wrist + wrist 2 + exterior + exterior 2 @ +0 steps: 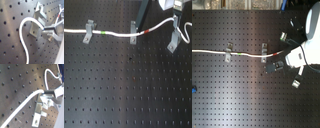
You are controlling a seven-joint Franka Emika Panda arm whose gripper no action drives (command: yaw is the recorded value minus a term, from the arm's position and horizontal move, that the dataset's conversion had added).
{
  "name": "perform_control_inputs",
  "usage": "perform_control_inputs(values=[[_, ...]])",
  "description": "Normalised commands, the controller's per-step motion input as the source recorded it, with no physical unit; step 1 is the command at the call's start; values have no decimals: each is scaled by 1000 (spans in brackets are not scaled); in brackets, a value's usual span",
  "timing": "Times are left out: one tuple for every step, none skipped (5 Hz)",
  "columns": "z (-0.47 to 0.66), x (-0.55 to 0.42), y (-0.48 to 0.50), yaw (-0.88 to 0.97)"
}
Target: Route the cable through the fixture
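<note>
The gripper (47, 93) has its fingers pinched narrow on the white cable (22, 105), which in the second wrist view comes out from between the fingertips and sweeps away across the black pegboard (15, 81). Just beside the fingers sits a metal clip (40, 107), bolted to the board, with the cable passing right at its top edge. In the first wrist view the cable (23, 37) loops back in a tight bend near the top.

In the first exterior view the cable (114, 33) runs with its long axis left to right across the far part of the board: it passes the left clip (88, 31), shows a green mark, passes the middle clip (133, 32), shows a red mark, then climbs toward the gripper (175, 20) at the first exterior view's far right. The right clip (173, 42) stands just below that, the cable curling beside it.
</note>
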Motion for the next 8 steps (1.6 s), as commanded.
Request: perform_control_inputs(values=[[0, 18, 7, 0], [-272, 136, 58, -57], [-345, 141, -13, -146], [-198, 79, 36, -177], [57, 161, 83, 189], [61, 103, 300, 546], [157, -74, 70, -109], [130, -202, -70, -477]])
